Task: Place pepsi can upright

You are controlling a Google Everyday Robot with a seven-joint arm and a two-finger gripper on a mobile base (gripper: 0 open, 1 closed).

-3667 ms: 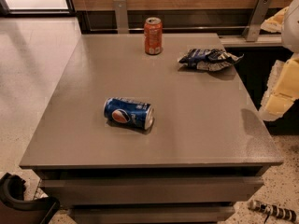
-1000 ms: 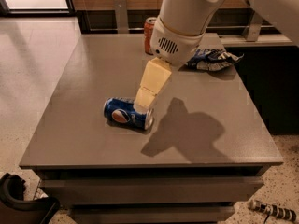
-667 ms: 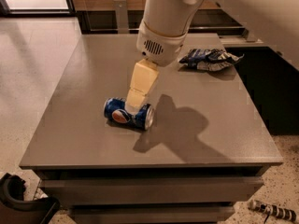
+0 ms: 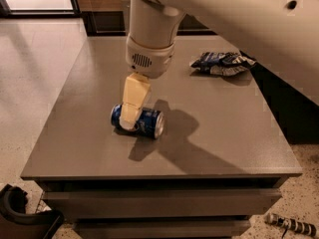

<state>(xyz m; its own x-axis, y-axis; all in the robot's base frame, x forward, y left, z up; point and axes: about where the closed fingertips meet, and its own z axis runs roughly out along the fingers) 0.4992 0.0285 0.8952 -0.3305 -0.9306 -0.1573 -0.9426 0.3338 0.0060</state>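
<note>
One pepsi can (image 4: 149, 123) lying on its side, hand (image 4: 128, 122) down over its left half.
Can't tell whether the hand is open or closed on it. Risks: the can is round & free to roll, so an off-centre nip or a nudge could send it twd the front edge of the surface (image 4: 214, 138), the closest drop-off; a slip while tipping it up would leave it flat again. Room: plenty to the right & back; snack bag (image 4: 222, 62) sits well apart, far right.

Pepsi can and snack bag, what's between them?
Only bare table and the arm's shadow, in the camera view. The gripper is at the pepsi can.
</note>
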